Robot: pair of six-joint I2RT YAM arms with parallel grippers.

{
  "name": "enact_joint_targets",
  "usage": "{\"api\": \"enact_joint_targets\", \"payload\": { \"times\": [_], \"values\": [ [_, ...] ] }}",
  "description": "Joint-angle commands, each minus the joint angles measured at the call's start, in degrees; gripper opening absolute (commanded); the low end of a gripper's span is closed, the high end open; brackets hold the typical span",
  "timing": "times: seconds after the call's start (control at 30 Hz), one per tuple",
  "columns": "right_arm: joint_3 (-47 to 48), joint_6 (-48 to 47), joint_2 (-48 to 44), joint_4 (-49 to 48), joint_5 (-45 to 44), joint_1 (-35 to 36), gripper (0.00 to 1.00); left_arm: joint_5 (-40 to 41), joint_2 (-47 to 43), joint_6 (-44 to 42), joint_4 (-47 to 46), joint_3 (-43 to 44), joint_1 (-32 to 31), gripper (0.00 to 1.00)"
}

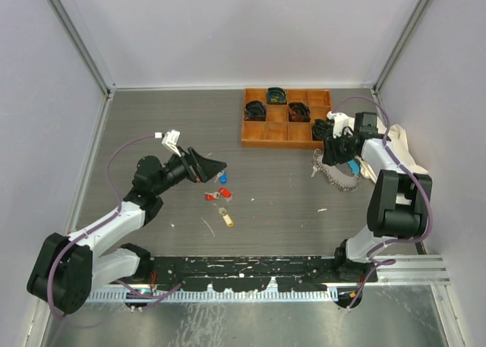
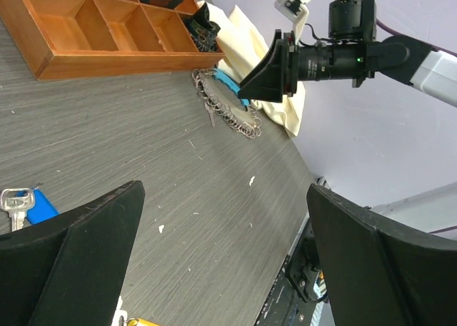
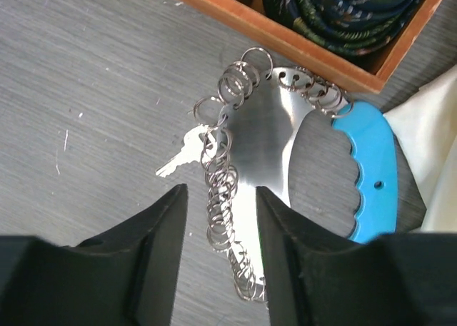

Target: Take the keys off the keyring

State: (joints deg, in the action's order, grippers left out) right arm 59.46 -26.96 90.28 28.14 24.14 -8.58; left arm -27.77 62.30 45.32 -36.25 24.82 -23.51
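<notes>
The keyring [image 1: 339, 174] lies right of centre: a shiny metal plate [image 3: 260, 137] edged with many small rings and a light-blue plastic grip [image 3: 370, 165]. One bare silver key [image 3: 182, 159] hangs on its rings at the left. My right gripper [image 3: 221, 197] is open just above it, jaws either side of the ring chain [image 3: 227, 205]. It also shows in the top view [image 1: 334, 148]. Loose keys lie mid-table: blue tag [image 1: 222, 178], red tag [image 1: 215, 195], yellow tag [image 1: 226, 219]. My left gripper [image 1: 211, 167] is open and empty above them, as the left wrist view [image 2: 225, 226] shows.
An orange wooden tray [image 1: 262, 131] with black coiled items stands behind the keyring. A white cloth [image 1: 402, 146] lies by the right wall. The blue-tagged key [image 2: 21, 202] sits beside my left finger [image 2: 71, 247]. A black rail runs along the near edge.
</notes>
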Motion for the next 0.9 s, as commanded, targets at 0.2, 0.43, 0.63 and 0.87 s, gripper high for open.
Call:
{"api": "enact_joint_targets", "payload": {
  "times": [0.2, 0.43, 0.63, 0.87],
  "values": [
    [6.9, 2.7, 7.2, -1.0, 3.3, -1.2, 0.40, 0.2, -0.1, -1.8, -4.9, -0.8, 0.0, 0.99],
    [8.2, 3.2, 11.5, 0.2, 4.5, -1.2, 0.39, -0.1, 0.3, -2.0, -4.9, -0.7, 0.0, 0.99],
    [9.0, 3.9, 13.6, 0.4, 5.6, -1.2, 0.38, -0.3, 0.8, -2.0, -4.9, -0.5, -0.1, 0.99],
    [9.3, 4.3, 14.9, 1.0, 6.6, -0.9, 0.35, -0.5, 1.1, -1.9, -5.1, -0.4, 0.0, 0.99]
  ]
}}
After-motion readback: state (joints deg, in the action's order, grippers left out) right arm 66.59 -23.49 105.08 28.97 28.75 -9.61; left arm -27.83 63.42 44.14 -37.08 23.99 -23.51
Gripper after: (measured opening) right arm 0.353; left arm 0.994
